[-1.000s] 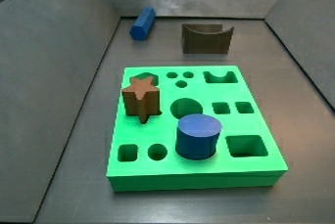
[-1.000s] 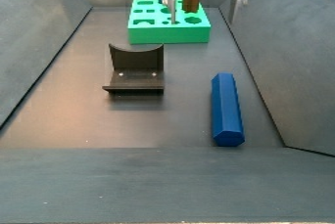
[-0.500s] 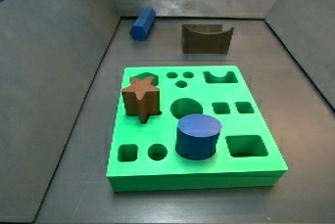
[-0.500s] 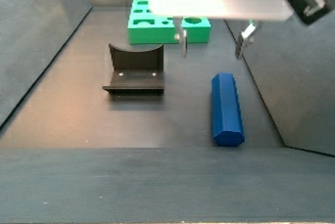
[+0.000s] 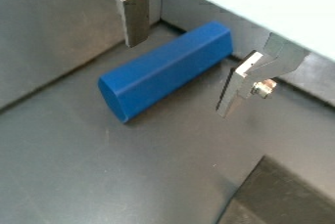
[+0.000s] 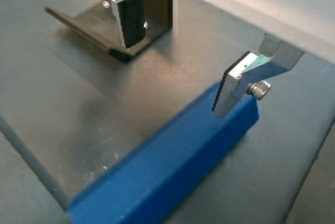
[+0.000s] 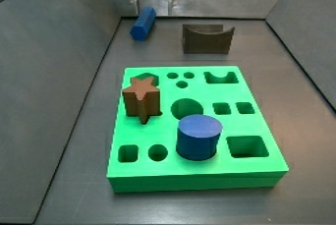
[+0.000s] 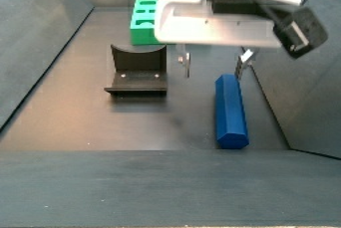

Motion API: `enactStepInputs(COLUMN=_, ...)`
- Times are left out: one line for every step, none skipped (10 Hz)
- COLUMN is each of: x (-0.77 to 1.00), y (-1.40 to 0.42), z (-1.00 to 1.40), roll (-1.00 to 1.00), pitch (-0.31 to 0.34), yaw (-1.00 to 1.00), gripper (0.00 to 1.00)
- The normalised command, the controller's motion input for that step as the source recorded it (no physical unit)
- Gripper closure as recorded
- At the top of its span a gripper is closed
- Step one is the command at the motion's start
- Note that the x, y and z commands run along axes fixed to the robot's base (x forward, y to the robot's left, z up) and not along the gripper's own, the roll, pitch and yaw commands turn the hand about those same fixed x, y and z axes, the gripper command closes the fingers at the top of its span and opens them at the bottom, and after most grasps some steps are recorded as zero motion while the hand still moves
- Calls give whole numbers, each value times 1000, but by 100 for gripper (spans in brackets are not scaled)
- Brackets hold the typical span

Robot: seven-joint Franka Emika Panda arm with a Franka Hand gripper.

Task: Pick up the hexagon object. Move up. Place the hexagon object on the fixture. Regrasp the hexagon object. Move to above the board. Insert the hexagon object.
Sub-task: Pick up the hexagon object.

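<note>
The hexagon object (image 8: 230, 111) is a long blue bar lying flat on the dark floor, close to the side wall. It also shows at the back in a side view (image 7: 141, 23). My gripper (image 8: 214, 64) hangs open over the bar's far end. In the first wrist view the silver fingers (image 5: 133, 18) (image 6: 240, 81) stand either side of the bar (image 5: 164, 71), apart from it. The fixture (image 8: 136, 71) is a dark brown notched block beside the bar. The green board (image 7: 197, 121) lies further off.
On the board stand a brown star peg (image 7: 141, 96) and a short blue cylinder (image 7: 198, 136). Grey walls close in the floor on both sides; the bar lies near one wall (image 8: 300, 93). The fixture (image 6: 98, 27) is close to one finger.
The gripper has dropped lower towards the bar, still open. The bar, fixture and board have not moved.
</note>
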Motion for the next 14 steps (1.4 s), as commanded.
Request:
enactStepInputs(x=-254, y=66, z=-1000, roll=0, pitch=-73, yaw=-171, gripper=0)
enactStepInputs(x=-237, y=57, z=-1000, roll=0, pitch=-87, yaw=-129, gripper=0)
enactStepInputs(x=-249, y=60, z=-1000, roll=0, pitch=-77, yaw=-157, gripper=0)
enactStepInputs(x=-243, y=71, z=-1000, roll=0, pitch=-83, yaw=-131, gripper=0)
enactStepInputs(x=-306, y=117, z=-1000, roll=6, pitch=-96, yaw=-126, gripper=0)
enactStepInputs(x=-383, y=89, z=-1000, roll=7, pitch=-123, yaw=-129, gripper=0)
enactStepInputs(x=-354, y=91, z=-1000, roll=20, pitch=-130, yaw=-126, gripper=0)
enactStepInputs(x=-311, y=0, z=-849, roll=184, pitch=-137, yaw=-43, gripper=0)
enactStepInputs(x=-40, y=0, z=0, roll=0, pitch=-60, yaw=0, gripper=0)
enactStepInputs(x=0, y=0, z=0, roll=0, pitch=-26, yaw=0, gripper=0)
enactStepInputs(x=0, y=0, z=0, roll=4, pitch=0, yaw=0, gripper=0)
enactStepInputs(x=0, y=0, z=0, roll=0, pitch=0, yaw=0, gripper=100)
enactStepInputs(x=0, y=0, z=0, roll=0, pitch=0, yaw=0, gripper=100)
enactStepInputs(x=0, y=0, z=0, roll=0, pitch=0, yaw=0, gripper=100)
